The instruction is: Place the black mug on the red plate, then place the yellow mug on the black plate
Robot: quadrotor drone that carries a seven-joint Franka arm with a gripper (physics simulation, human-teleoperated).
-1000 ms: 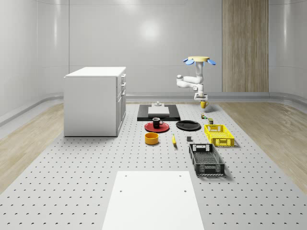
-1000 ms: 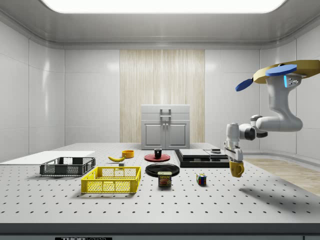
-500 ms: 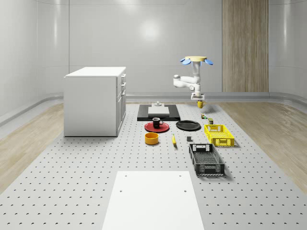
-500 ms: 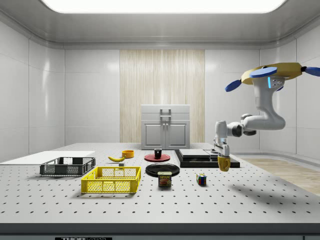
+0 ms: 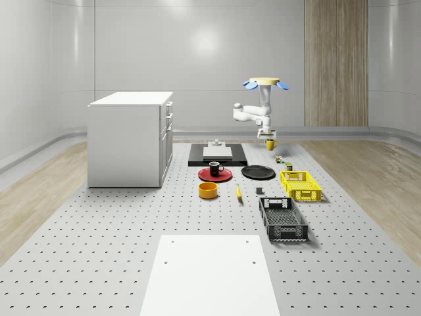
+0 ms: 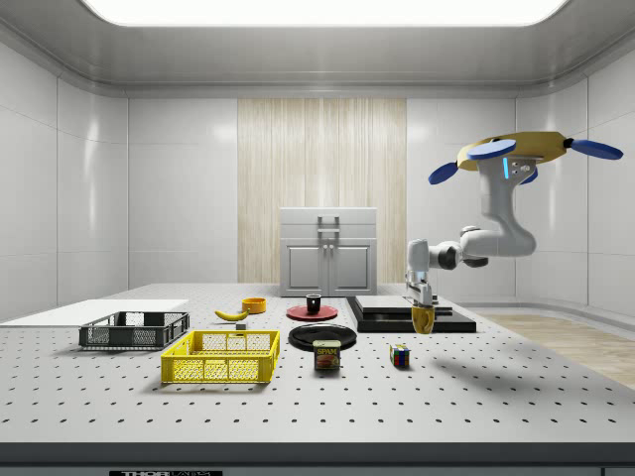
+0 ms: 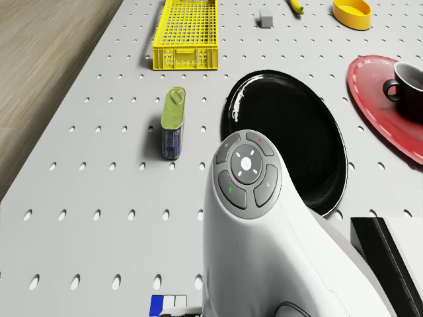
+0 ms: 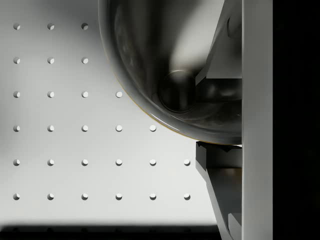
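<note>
Perforated table (image 5: 99, 263), drone (image 6: 511, 154) hovering, end effector (image 6: 424, 310) gripping yellow mug (image 6: 424, 320), wrist view reveals its interior.

yellow crate (image 5: 301, 185) beside black crate (image 5: 283, 219); orange bowl (image 5: 208, 190) near banana (image 5: 238, 191).

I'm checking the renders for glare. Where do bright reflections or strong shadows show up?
Drone view: a white glint runs along the black plate's glossy rim. Side view: the drone's soft shadow lies on the table beneath it. Wrist view: the yellow mug's inside looks dark and mirror-like.
</note>
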